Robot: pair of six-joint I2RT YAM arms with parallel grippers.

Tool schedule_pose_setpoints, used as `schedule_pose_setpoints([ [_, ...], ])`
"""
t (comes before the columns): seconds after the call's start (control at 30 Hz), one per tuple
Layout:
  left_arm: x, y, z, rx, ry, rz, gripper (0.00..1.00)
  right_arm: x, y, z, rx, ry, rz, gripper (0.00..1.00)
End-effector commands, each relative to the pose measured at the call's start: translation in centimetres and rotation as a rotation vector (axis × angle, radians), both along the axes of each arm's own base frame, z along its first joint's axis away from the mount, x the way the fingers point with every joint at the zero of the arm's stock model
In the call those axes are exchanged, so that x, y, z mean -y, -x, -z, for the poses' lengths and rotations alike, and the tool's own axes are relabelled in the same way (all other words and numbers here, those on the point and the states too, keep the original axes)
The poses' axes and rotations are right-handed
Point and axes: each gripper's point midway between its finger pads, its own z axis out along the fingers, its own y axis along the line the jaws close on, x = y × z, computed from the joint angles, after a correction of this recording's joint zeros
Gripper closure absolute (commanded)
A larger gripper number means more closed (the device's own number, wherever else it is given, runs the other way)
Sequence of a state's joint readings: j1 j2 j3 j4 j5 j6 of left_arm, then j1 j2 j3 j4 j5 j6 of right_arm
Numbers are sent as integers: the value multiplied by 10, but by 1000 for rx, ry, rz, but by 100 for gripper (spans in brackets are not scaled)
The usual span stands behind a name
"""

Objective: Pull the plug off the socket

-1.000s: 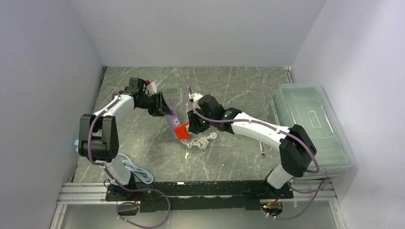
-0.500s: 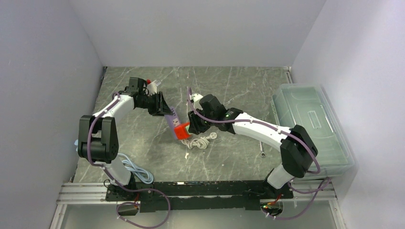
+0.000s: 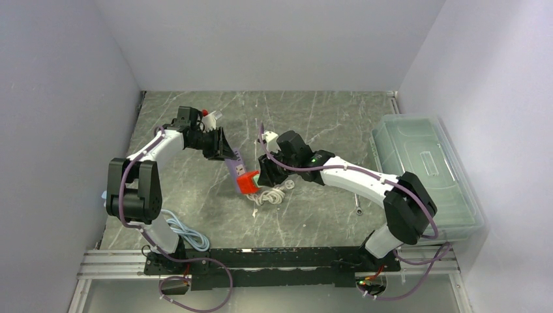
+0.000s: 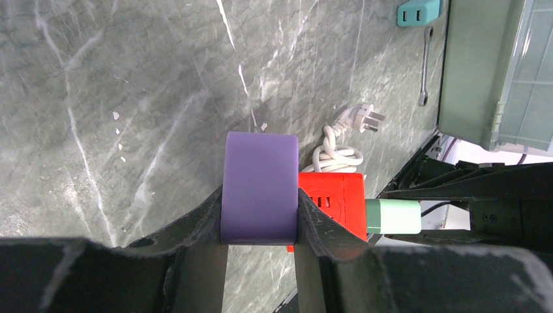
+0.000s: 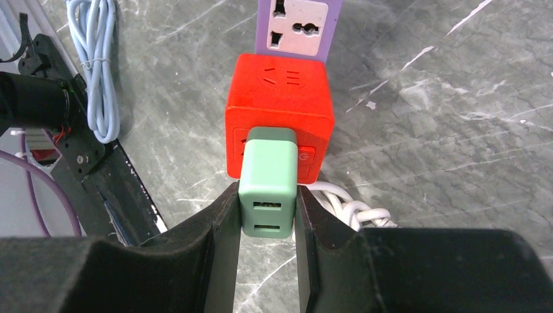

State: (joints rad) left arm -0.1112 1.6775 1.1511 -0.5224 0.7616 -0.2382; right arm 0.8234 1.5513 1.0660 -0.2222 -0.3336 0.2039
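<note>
The left gripper is clenched on the purple adapter, with a finger pressed to each side. The adapter's near end is hidden behind the fingers. Its far end meets the red socket cube near the middle of the table. The cube hangs above the table.

The right gripper grasps the green plug, which is seated in another face of the cube, its prongs out of sight. A coiled white cord lies partly hidden behind the cube. The clear bin is cut off in the left wrist view.
</note>
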Motion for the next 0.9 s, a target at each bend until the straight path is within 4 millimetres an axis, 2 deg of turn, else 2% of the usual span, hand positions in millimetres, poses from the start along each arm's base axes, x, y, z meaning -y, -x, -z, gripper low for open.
schedule_pose_setpoints([
  [0.0,13,-6,-35,94,66,23,100,-26,27,-38,29,-162,-171,100],
  [0.4,4,-10,-28,93,-1,-27,100,-6,-9,-15,6,18,106,100],
  [0.87,4,-10,-30,98,-2,-25,100,1,-11,-16,-6,35,161,100],
])
